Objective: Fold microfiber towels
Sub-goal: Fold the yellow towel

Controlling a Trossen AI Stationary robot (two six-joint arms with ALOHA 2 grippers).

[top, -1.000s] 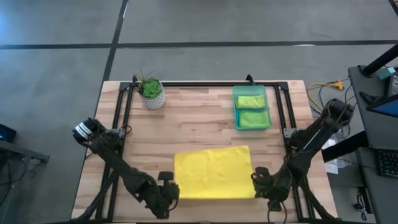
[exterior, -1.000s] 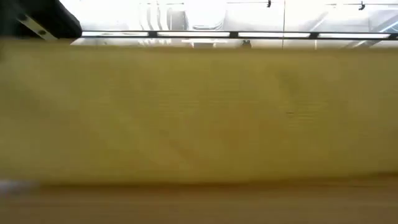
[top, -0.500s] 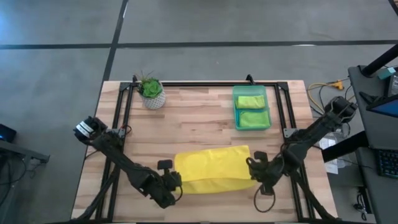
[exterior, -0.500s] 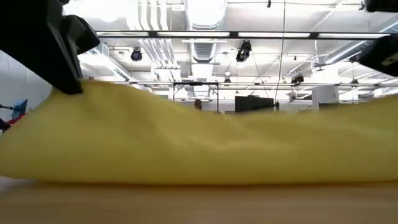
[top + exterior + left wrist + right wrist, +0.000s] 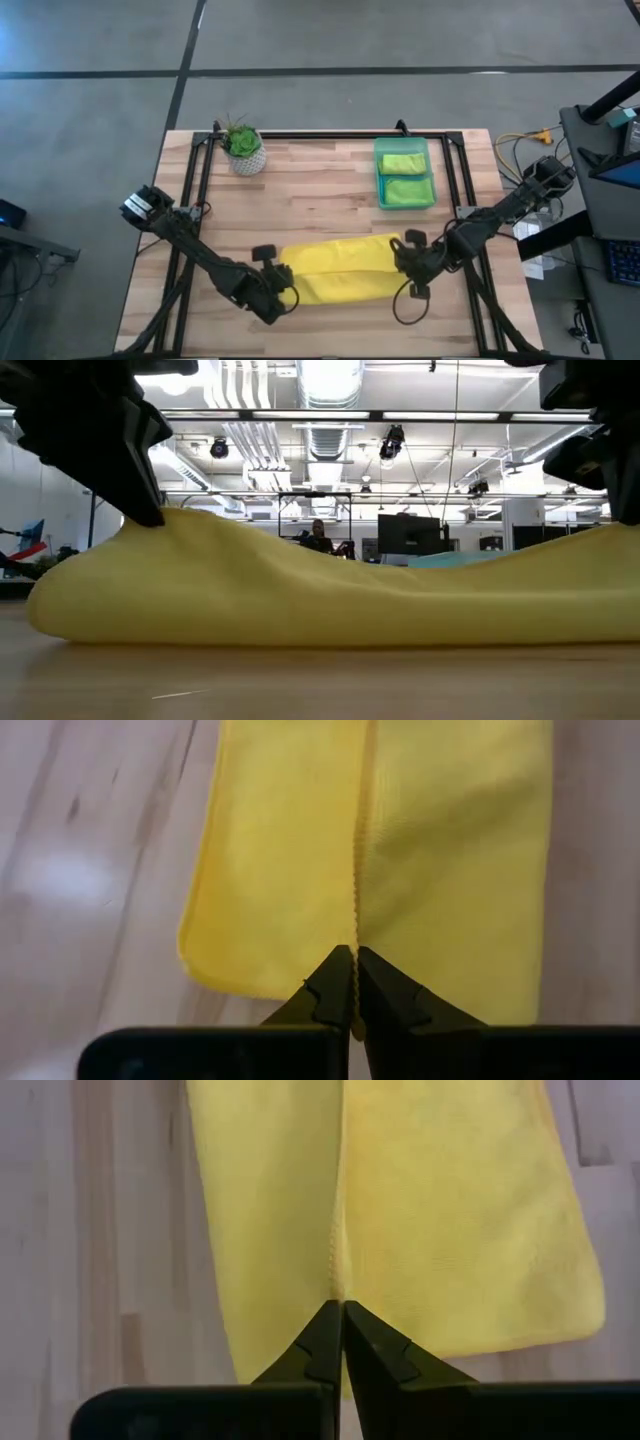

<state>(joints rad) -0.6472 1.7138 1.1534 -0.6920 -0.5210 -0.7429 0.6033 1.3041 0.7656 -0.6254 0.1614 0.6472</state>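
A bright yellow microfiber towel (image 5: 340, 270) lies across the table's near middle, partly doubled over itself. My left gripper (image 5: 287, 289) is shut on its left end and my right gripper (image 5: 402, 262) on its right end. In the low view the towel (image 5: 320, 600) is raised at both ends and sags in the middle, with its underside on the wood. Two lime green towels (image 5: 404, 176) lie folded in a translucent green bin (image 5: 380, 180). My left gripper pinches the towel's stitched edge (image 5: 356, 932) at its left end between the two shut fingers, which slant down along that edge. That end is raised off the layer below. My right gripper pinches the same edge (image 5: 338, 1285) at the towel's right end, fingers slanting down along it. The end is held up and the cloth between the two grippers hangs slack.
A small potted plant (image 5: 244, 150) stands at the far left. A black frame rail (image 5: 330, 134) runs along the far edge and down both sides. Bare wood (image 5: 310, 200) lies between the towel and the far rail.
Both grippers have moved toward the table's far edge and tipped more steeply down, carrying the towel's near edge up and over. The far part of the towel has stayed on the table, so the flat sheet is now folded over into a narrower band.
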